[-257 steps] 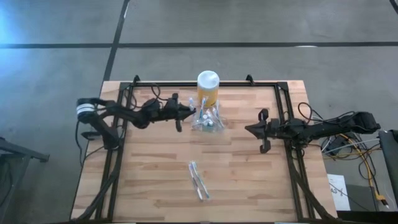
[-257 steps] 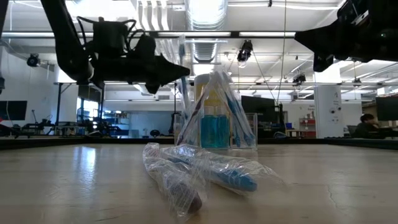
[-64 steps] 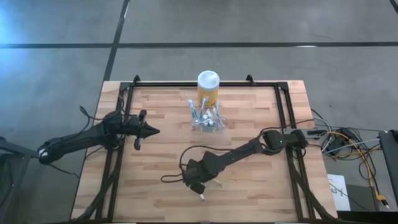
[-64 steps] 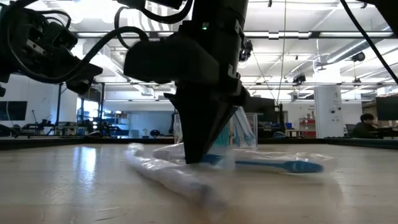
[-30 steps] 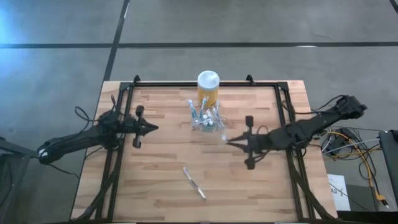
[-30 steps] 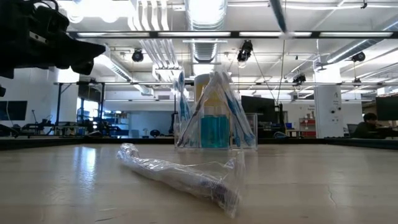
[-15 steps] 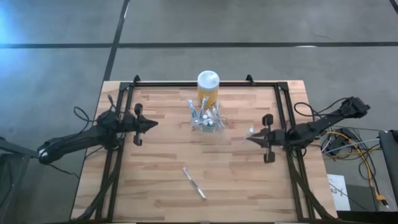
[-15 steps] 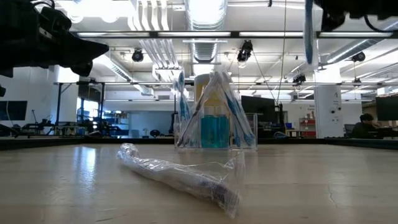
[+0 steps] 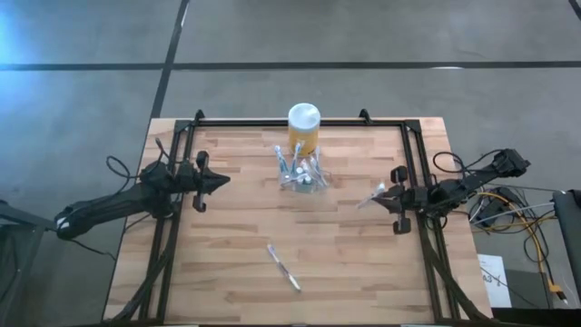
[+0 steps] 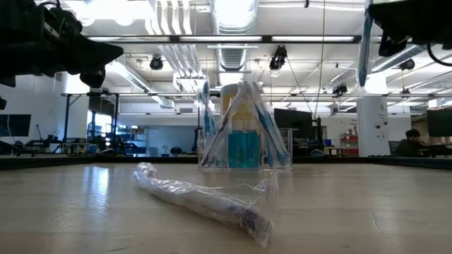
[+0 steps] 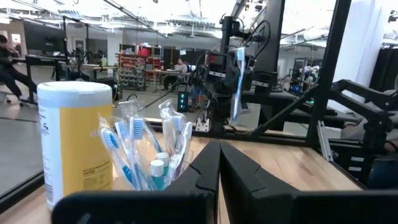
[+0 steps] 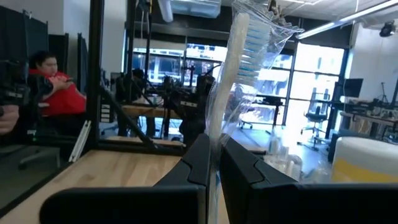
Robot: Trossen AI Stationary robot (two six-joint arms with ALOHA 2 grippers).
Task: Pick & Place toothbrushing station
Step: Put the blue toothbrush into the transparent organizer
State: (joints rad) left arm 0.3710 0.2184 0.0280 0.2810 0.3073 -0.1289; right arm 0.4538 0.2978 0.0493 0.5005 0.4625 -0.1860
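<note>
The clear toothbrushing station (image 9: 301,174) stands on the table's far middle with several wrapped toothbrushes upright in it; it also shows in the low view (image 10: 244,137) and the left wrist view (image 11: 152,158). My right gripper (image 9: 379,196) is above the table's right side, shut on a wrapped blue-and-white toothbrush (image 12: 235,59). Another wrapped toothbrush (image 9: 283,267) lies flat on the near middle of the table. My left gripper (image 9: 218,180) is shut and empty, raised at the left, pointing at the station. My right gripper pinches the wrapped toothbrush's handle (image 12: 215,142) between its two fingers, through the clear wrapper. The fingers are level and point toward the table's left, across the brush. The brush stands about upright, bristle head up (image 12: 252,50), lifted clear of the table (image 10: 365,46).
A yellow jar with a white lid (image 9: 304,127) stands just behind the station. Black frame rails (image 9: 413,163) run along the table's left, right and far sides. Bare wood lies between the station and the lying toothbrush. People sit in the room beyond the table.
My right gripper has drawn back toward the table's right edge with the wrapped toothbrush, which stays lifted clear and now stands about upright. The station has not moved, but the lying toothbrush has shifted and turned a little.
</note>
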